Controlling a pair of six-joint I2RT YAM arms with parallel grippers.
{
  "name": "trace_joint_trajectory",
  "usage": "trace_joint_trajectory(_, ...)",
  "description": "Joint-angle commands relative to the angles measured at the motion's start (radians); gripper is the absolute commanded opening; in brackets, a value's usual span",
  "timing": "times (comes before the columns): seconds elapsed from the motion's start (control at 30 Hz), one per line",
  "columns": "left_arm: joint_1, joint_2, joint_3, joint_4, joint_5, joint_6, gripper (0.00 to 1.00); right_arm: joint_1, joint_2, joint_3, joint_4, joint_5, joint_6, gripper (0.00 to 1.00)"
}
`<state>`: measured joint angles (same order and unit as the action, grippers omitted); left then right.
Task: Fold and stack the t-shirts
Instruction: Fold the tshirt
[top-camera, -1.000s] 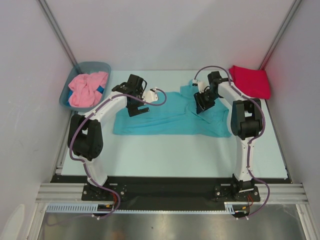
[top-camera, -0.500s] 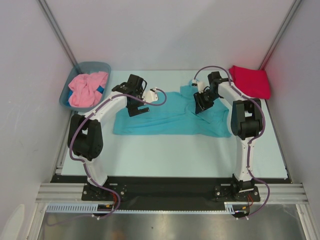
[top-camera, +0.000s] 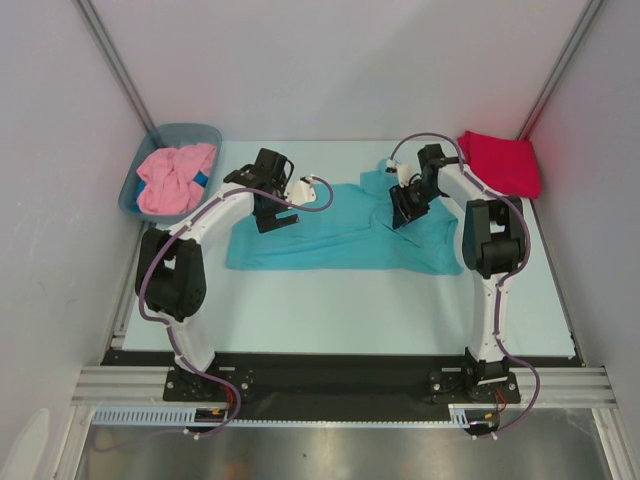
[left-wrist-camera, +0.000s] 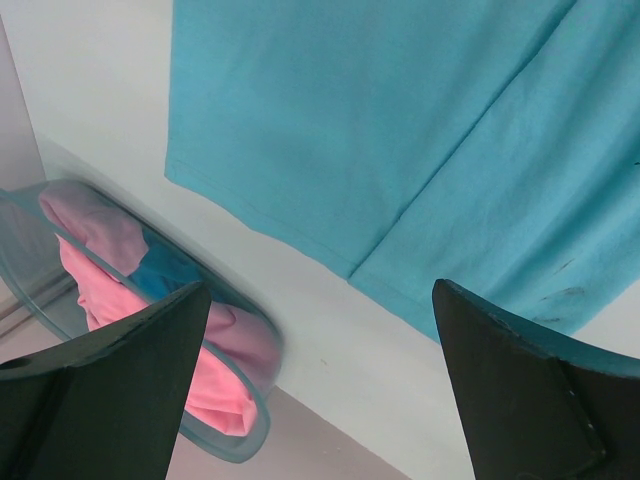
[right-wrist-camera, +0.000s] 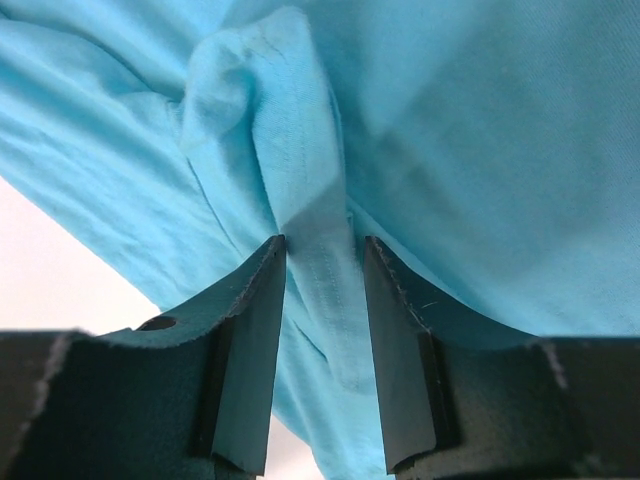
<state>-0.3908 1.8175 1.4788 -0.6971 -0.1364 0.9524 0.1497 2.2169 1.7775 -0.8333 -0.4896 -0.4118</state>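
Note:
The turquoise t-shirt (top-camera: 345, 235) lies spread flat across the middle of the table. My right gripper (top-camera: 408, 203) is down on its right part, near the collar. Its jaws have closed in on a raised fold of turquoise cloth (right-wrist-camera: 322, 215) that is not yet pinched between the pads. My left gripper (top-camera: 272, 214) hovers open over the shirt's left edge with nothing between its fingers (left-wrist-camera: 520, 380). The crimson red t-shirt (top-camera: 500, 162) lies folded at the back right corner. The pink t-shirt (top-camera: 175, 178) sits bunched up inside the tub, also visible in the left wrist view (left-wrist-camera: 110, 270).
The grey-blue plastic tub (top-camera: 205, 132) stands at the back left, against the left wall. Walls close in the table on three sides. The pale table surface (top-camera: 330, 300) runs from the turquoise shirt to the near edge.
My right gripper's jaws have narrowed a little around the fold of turquoise cloth and the gripper has stayed in place. The left arm has not moved.

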Motion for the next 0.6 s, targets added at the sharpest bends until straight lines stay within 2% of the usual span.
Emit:
trace_joint_trajectory(0.0,-0.008,-0.032,0.015,0.015,0.001,0.009,1.0,-0.01,0.017,0.036,-0.006,-0.007,0.004,0.42)
trace_joint_trajectory(0.1,-0.008,-0.03,0.017,0.015,0.003,0.011,1.0,-0.012,0.023,0.034,-0.01,-0.01,0.001,0.41)
trace_joint_trajectory(0.17,-0.01,-0.027,0.02,0.015,0.001,0.011,1.0,-0.013,0.024,0.033,-0.012,-0.014,-0.001,0.32)
trace_joint_trajectory(0.2,-0.008,-0.026,0.021,0.015,0.001,0.009,1.0,-0.012,0.024,0.036,-0.012,-0.015,-0.001,0.2)
trace_joint_trajectory(0.3,-0.01,-0.021,0.023,0.013,0.0,0.011,1.0,-0.01,0.024,0.039,-0.012,-0.017,0.005,0.0)
trace_joint_trajectory(0.57,-0.011,-0.009,0.044,0.011,0.003,0.011,1.0,-0.01,-0.009,0.049,-0.027,-0.012,0.007,0.0)
